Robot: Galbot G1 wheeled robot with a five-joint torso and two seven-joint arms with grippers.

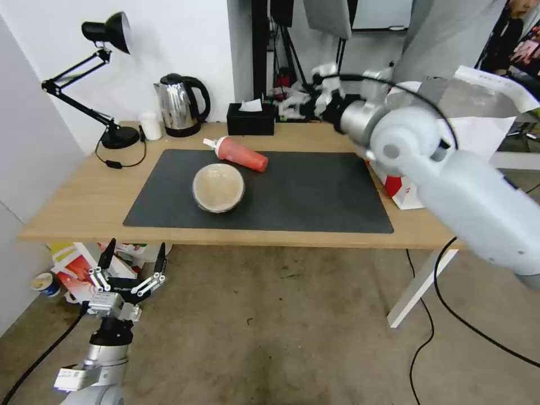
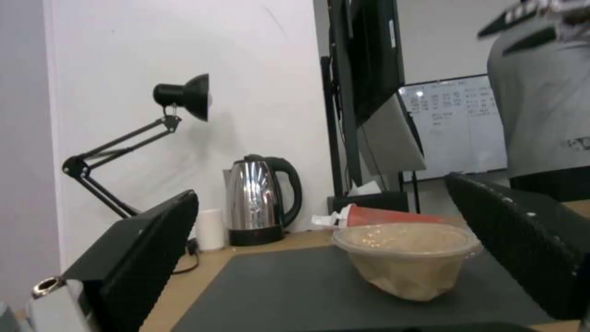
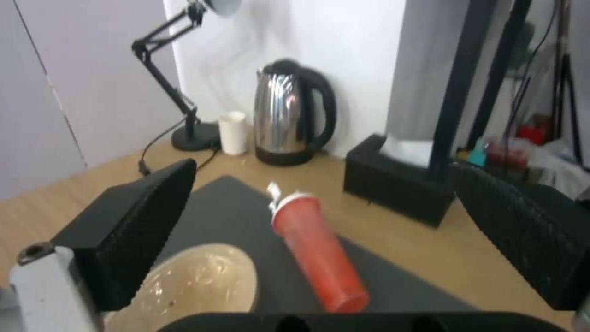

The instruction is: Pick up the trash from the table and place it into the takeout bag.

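Note:
A round beige lidded bowl [image 1: 218, 187] stands on the dark mat [image 1: 315, 191] of the table [image 1: 84, 191]. Behind it a red drink cup [image 1: 242, 153] with a white lid lies on its side. The takeout bag [image 1: 406, 194] stands at the table's right end, mostly hidden behind my right arm. My right gripper [image 1: 315, 97] hovers open above the back of the table; its wrist view looks down on the cup [image 3: 316, 251] and the bowl [image 3: 197, 286]. Open too, my left gripper [image 1: 132, 261] hangs just in front of the table's front left edge, level with the bowl [image 2: 405, 258].
A steel kettle [image 1: 180, 105], a black tissue box [image 1: 251, 119], a small white cup [image 1: 150, 125] and a black desk lamp [image 1: 107, 34] line the back of the table. Boxes and a cup lie on the floor under the left end. Cables run across the floor at right.

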